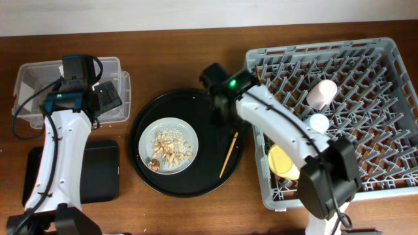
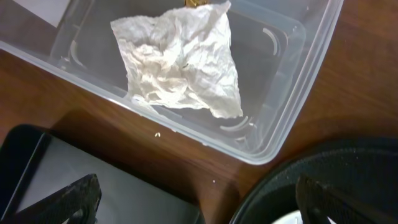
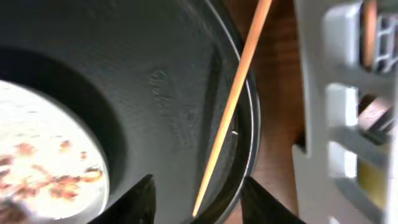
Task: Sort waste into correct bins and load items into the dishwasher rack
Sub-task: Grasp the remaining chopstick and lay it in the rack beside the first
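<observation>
Right tool (image 3: pixel 198 180), fingers spread, flanks chopstick (image 3: pixel 233 106); tray (image 3: pixel 168 93) embossing unreadable.

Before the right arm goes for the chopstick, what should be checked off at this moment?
1. Right gripper open: ok, fingers apart.
2. Chopstick lined up: ok, its lower end sits between the fingers.
3. Chopstick unobstructed: ok, alone on that part of the round black tray.
4. Left gripper empty: ok, open above the white wrapper lying in the clear tub.
5. Dishwasher rack has room: ok, many free pegs.
6. Second chopstick: ok, it shows in the grey rack.
</observation>
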Controlling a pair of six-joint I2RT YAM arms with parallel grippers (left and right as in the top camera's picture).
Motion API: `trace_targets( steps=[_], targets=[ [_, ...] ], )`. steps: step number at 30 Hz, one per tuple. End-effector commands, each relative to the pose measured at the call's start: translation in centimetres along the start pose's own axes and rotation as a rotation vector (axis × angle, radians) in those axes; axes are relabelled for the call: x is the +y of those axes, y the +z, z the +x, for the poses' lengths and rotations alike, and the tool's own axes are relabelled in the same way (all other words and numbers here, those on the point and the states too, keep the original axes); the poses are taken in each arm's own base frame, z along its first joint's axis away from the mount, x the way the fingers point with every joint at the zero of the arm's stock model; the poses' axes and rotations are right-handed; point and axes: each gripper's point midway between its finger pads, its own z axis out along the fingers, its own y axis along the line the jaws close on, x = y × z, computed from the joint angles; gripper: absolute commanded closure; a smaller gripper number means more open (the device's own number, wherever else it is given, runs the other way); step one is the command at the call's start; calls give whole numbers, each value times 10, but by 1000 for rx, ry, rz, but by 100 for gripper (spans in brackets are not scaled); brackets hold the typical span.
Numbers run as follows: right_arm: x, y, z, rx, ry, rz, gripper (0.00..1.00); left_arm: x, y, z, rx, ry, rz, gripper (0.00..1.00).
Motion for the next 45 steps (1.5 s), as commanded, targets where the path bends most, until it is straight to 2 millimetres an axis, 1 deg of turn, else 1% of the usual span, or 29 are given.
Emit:
trace_targets(
  steps=[1,2,3,4,7,10,11,14,17,20,22,24,25,26,28,29,30,31,32,33,34,35,37,40,41,42,43,44,45],
  targets=[
    [-2,43,19,4,129,23,53,1,-4,-3,-13,-12,-2,1],
    [-6,61,26,13,148,24,53,1,-4,-3,-13,-12,-2,1],
    [-9,70,28,11,150,24,54,1,-4,-3,-13,-12,-2,1],
    [-9,74,29,11,150,23,58,1,-4,-3,-13,-12,-2,1],
    [-9,76,30,14,149,26,60,1,-4,-3,-13,-12,-2,1],
    [-12,94,33,16,148,30,61,1,-4,-3,-13,-12,-2,1],
    [-11,94,33,14,148,26,64,1,-4,-3,-13,-12,-2,1],
    [-11,94,33,14,148,26,78,1,-4,-3,-13,-12,-2,1],
    [-11,96,31,7,148,29,79,1,-4,-3,-13,-12,-2,1],
    [-12,105,34,20,146,46,79,1,-4,-3,-13,-12,-2,1],
    [-13,110,35,25,145,53,87,1,-4,-3,-13,-12,-2,1],
    [-10,106,33,24,140,33,95,1,-4,-3,-13,-12,-2,1],
    [-9,99,31,15,140,19,96,1,-4,-3,-13,-12,-2,1],
    [-2,79,23,-9,98,-11,96,1,-4,-3,-13,-12,-2,1],
    [19,28,2,-98,-93,-101,96,1,-4,-3,-13,-12,-2,1],
    [28,-6,-11,-172,-227,-139,96,1,-4,-3,-13,-12,-2,1],
    [24,-51,-34,-300,-300,-126,96,1,-4,-3,-13,-12,-2,1],
    [11,-77,-52,-375,-266,-91,95,1,-4,-3,-13,-12,-2,1],
    [-13,-106,-77,-460,-214,-47,95,1,-4,-3,-13,-12,-2,1],
    [-31,-124,-98,-510,-246,-28,96,1,-4,-3,-13,-12,-2,1],
    [-45,-127,-112,-532,-280,-1,96,1,-4,-3,-13,-12,-2,1],
    [-64,-125,-126,-531,-275,30,96,1,-4,-3,-13,-12,-2,1],
    [-91,-114,-143,-498,-278,47,96,1,-4,-3,-13,-12,-2,1],
    [-83,-84,-148,-398,-344,-100,95,1,-4,-3,-13,-12,-2,1],
    [-78,-68,-147,-352,-349,-130,95,1,-4,-3,-13,-12,-2,1],
    [-73,-51,-145,-308,-355,-139,87,1,-4,-3,-13,-12,-2,1],
    [-73,-43,-144,-287,-352,-133,69,1,-4,-3,-13,-12,-2,1],
    [-74,-34,-142,-259,-345,-127,65,1,-4,-3,-13,-12,-2,1],
    [-76,-33,-139,-244,-341,-123,62,1,-4,-3,-13,-12,-2,1]
  ],
)
